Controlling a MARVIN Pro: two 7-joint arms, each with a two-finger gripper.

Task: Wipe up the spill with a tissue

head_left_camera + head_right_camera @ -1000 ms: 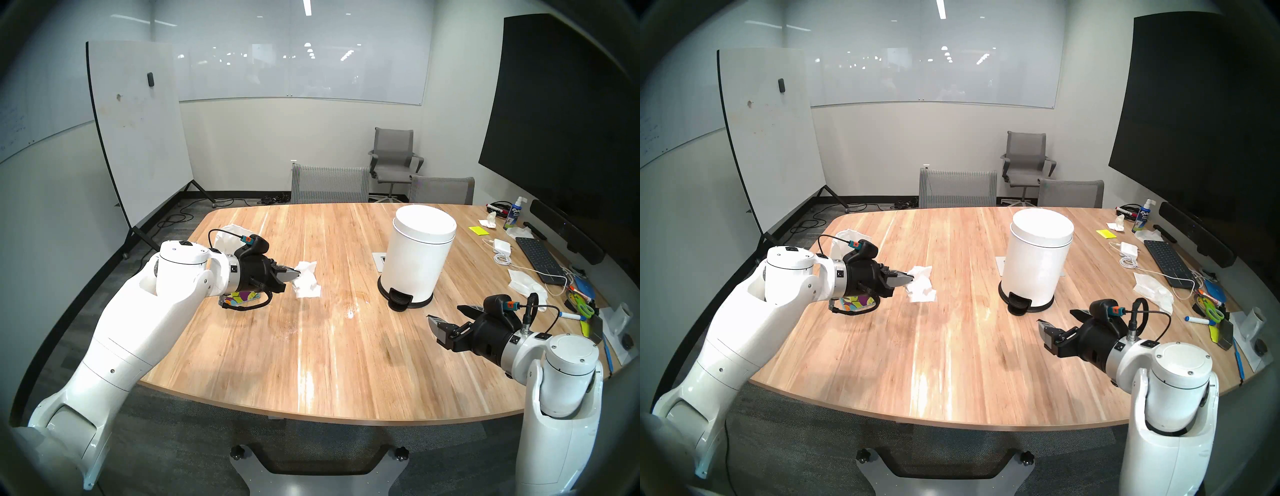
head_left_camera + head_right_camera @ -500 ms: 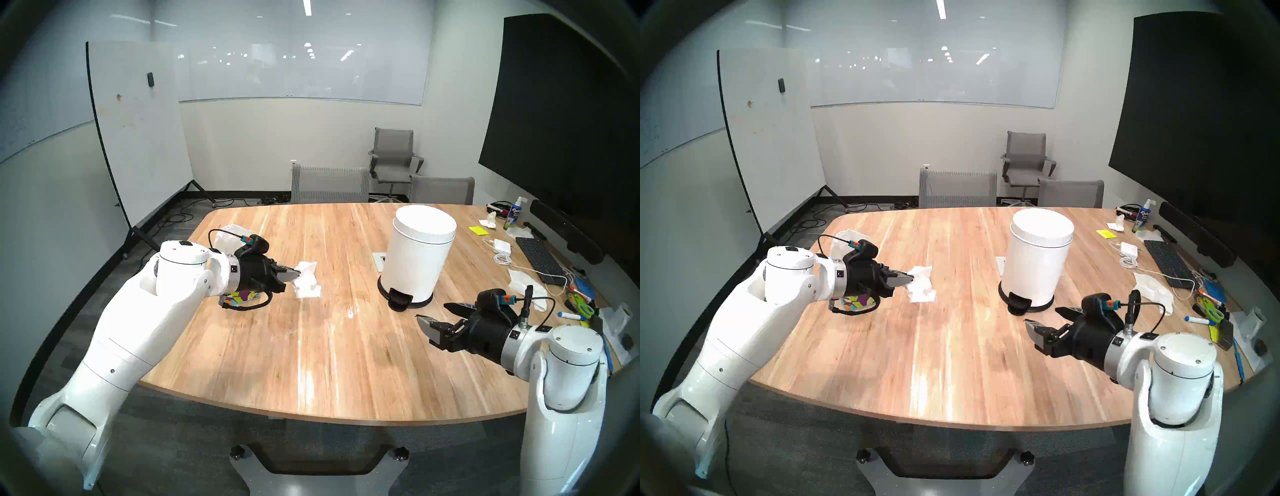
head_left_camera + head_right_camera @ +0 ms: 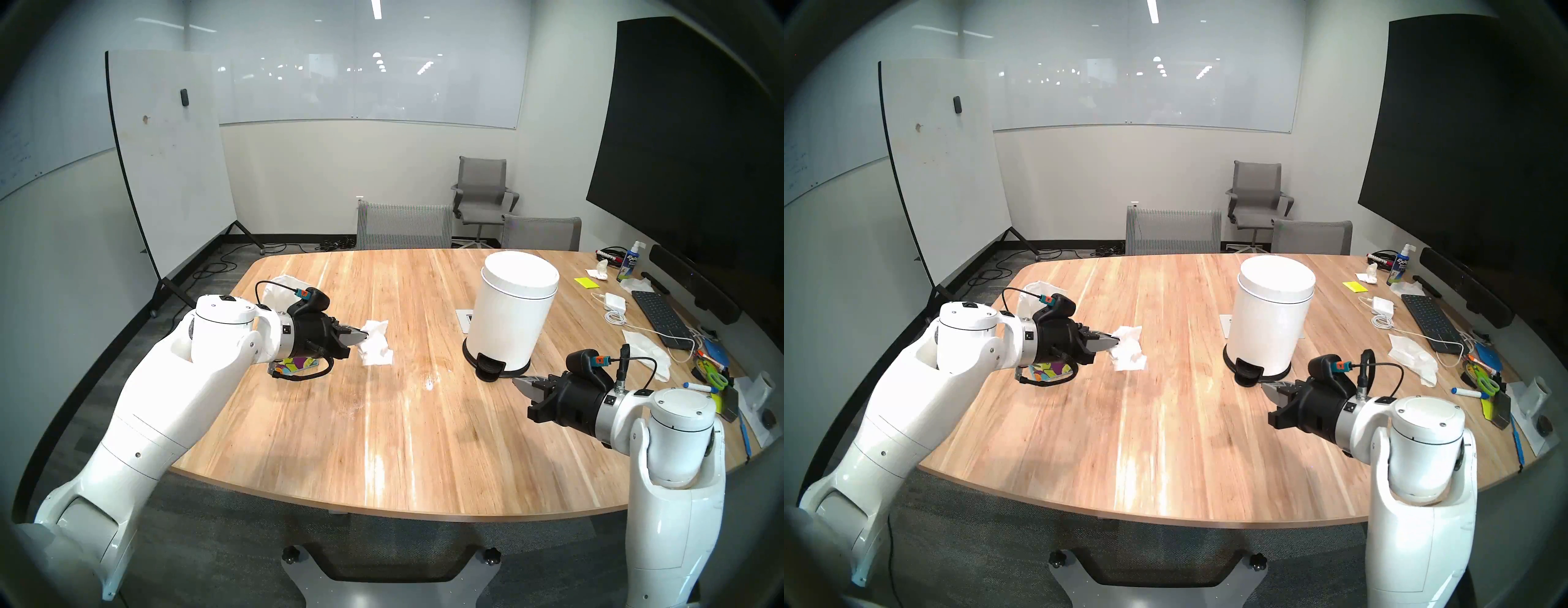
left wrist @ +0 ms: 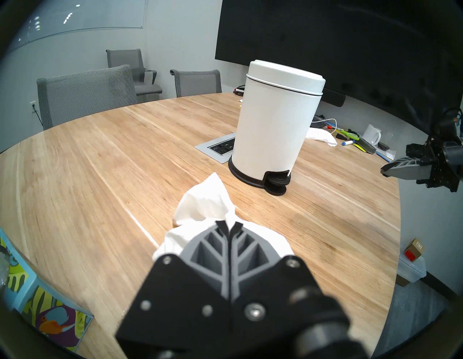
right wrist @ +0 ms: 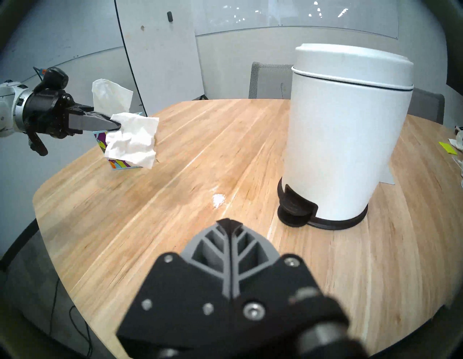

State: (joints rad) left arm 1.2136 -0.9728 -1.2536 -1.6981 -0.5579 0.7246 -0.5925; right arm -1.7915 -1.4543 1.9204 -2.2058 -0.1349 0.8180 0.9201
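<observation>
My left gripper (image 3: 364,336) is shut on a crumpled white tissue (image 3: 375,348), which hangs just above the wooden table (image 3: 382,446) at the left. The left wrist view shows the tissue (image 4: 205,205) bunched around the closed fingertips. I cannot make out the spill as distinct drops. A faint brownish smear with a bright glint (image 3: 429,384) lies mid-table, to the right of the tissue. My right gripper (image 3: 519,382) is shut and empty. It hovers just right of the bin's black pedal (image 3: 488,369), and its wrist view shows the fingers (image 5: 226,225) pressed together.
A white pedal bin (image 3: 511,314) stands at the centre right, beside a power outlet plate (image 4: 220,148). A colourful tissue box (image 3: 297,364) sits under my left wrist. A keyboard (image 3: 659,316), cables, loose tissues (image 3: 645,346) and pens crowd the far right edge.
My right gripper has gone from wide open to shut and shifted a little left and forward toward the bin's pedal. The left arm and tissue have stayed still.
</observation>
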